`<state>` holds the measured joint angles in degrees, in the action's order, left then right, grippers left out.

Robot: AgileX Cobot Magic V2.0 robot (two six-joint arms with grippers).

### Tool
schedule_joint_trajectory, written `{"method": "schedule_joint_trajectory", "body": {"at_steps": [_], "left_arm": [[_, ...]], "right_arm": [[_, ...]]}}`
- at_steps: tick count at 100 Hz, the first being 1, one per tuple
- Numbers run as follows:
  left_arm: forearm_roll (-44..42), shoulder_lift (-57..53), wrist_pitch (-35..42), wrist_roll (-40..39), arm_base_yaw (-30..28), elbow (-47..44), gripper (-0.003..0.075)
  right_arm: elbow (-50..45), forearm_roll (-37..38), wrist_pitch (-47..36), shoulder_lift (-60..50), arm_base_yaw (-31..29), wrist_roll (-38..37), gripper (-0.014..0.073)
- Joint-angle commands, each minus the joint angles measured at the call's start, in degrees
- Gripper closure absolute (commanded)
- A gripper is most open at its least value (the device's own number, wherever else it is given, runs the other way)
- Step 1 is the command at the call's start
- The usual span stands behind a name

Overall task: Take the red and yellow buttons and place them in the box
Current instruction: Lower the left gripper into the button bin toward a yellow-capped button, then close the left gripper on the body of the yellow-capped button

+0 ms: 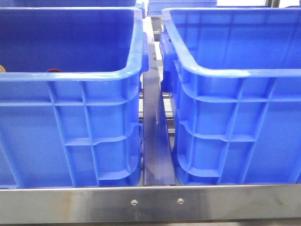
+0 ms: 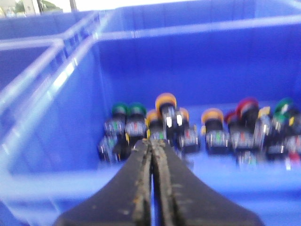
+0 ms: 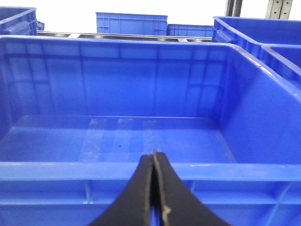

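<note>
A brushed steel bench edge (image 1: 150, 203) with two screws (image 1: 134, 202) runs across the front, a dark metal rail (image 1: 155, 141) leads back from it, more blue crates (image 3: 131, 22) stand behind, grey steel uprights (image 3: 277, 9) rise beyond, and bright white light fills the background.

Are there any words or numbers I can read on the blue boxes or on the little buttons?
None can be read.
The blue crates show only plain ribbed plastic, no label or number.
The buttons in the left wrist view have small coloured marks on their bodies, but they are too blurred to read.
The metal rail at the front carries only two screws, no writing.
The left gripper and right gripper are plain black.
</note>
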<state>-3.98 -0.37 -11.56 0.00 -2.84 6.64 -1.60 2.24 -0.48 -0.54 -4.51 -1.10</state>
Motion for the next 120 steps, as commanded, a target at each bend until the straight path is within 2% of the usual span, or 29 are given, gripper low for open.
{"method": "schedule_joint_trajectory", "body": {"at_steps": [1, 17, 41, 59, 64, 68, 71, 81, 87, 92, 113, 120], "left_arm": [[-0.05, 1.42, 2.63, 0.0, -0.05, 5.33, 0.0741], [2.45, 5.98, 1.21, 0.0, 0.64, 11.23, 0.0741], [2.45, 19.65, -10.87, 0.0, 2.93, 21.75, 0.0741], [3.03, 31.68, -14.26, 0.0, 3.2, 29.55, 0.0731], [3.98, 34.74, -15.11, 0.0, 3.2, 31.67, 0.0687], [5.54, 36.88, -15.77, 0.0, 3.2, 33.47, 0.0616], [6.6, 39.01, -16.13, 0.0, 3.2, 34.63, 0.0552], [7.69, 44.78, -16.65, 0.0, 3.2, 38.39, 0.026], [7.69, 48.17, -17.7, 0.0, 3.2, 40.84, 0.0139], [7.69, 51.06, -19.32, 0.0, 3.2, 43.09, 0.0109], [7.69, 65.13, -29.81, 0.0, 3.2, 53.59, 0.0115], [6.9, 69.86, -33.98, -2.21, 3.2, 57.37, 0.0115]], "right_arm": [[-0.27, 0.44, -4.44, -1.19, 0.01, -0.1, 0.0687], [-0.27, 0.44, -4.44, -1.19, 0.01, -0.1, 0.0687], [-0.27, 0.44, -4.44, -1.19, 0.01, -0.1, 0.0687], [-0.27, 0.44, -4.44, -1.19, 0.01, -0.1, 0.0687], [-0.27, 0.44, -4.44, -1.19, 0.01, -0.1, 0.0687], [-0.27, 0.44, -4.44, -1.19, 0.01, -0.1, 0.0687], [-0.27, 0.44, -4.44, -1.19, 0.01, -0.1, 0.0687], [-0.27, 0.44, -4.44, -1.19, 0.01, -0.1, 0.0687], [-0.27, 0.44, -4.44, -1.19, 0.01, -0.1, 0.0687], [-0.27, 0.44, -4.44, -1.19, 0.01, -0.1, 0.0687], [-0.27, 0.44, -4.44, -1.19, 0.01, -0.1, 0.0687], [-0.27, 0.44, -4.44, -1.19, 0.01, -0.1, 0.0687]]}}
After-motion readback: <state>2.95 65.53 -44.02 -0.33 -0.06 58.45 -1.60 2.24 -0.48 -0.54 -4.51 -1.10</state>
